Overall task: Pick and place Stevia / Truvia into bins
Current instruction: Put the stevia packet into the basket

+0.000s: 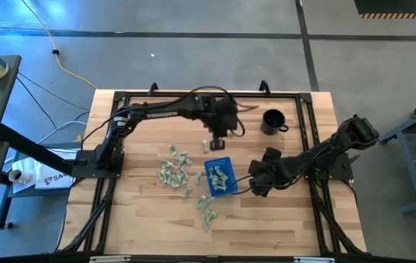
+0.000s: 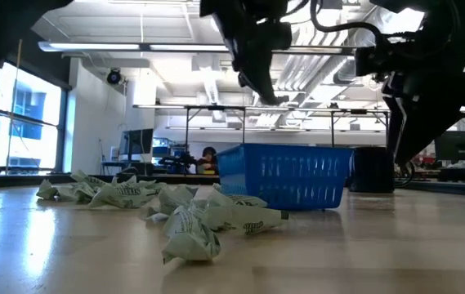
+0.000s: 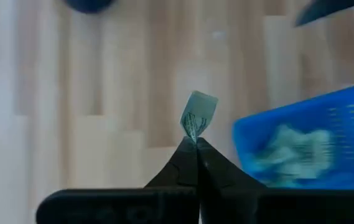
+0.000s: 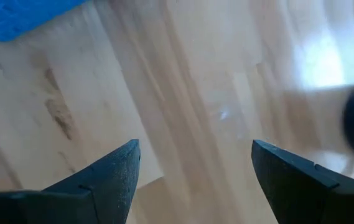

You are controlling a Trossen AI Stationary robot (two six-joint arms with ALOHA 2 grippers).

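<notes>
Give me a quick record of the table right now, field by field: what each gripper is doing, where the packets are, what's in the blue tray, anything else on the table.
left gripper: shut on one packet, raised above the table beside the tray
right gripper: open, empty, low over bare wood on the tray's other side
blue tray: mid-table, several packets already inside
loose packets: scattered on the wood, mostly on the left arm's side of the tray
black mug: far part of the table, apart from the tray

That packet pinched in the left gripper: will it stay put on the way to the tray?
Probably: the left gripper is shut on the packet's lower edge. It looks like thin, crumpled paper, so likely light and floppy. Held only by an edge, it might flutter or slip before the blue tray.
</notes>
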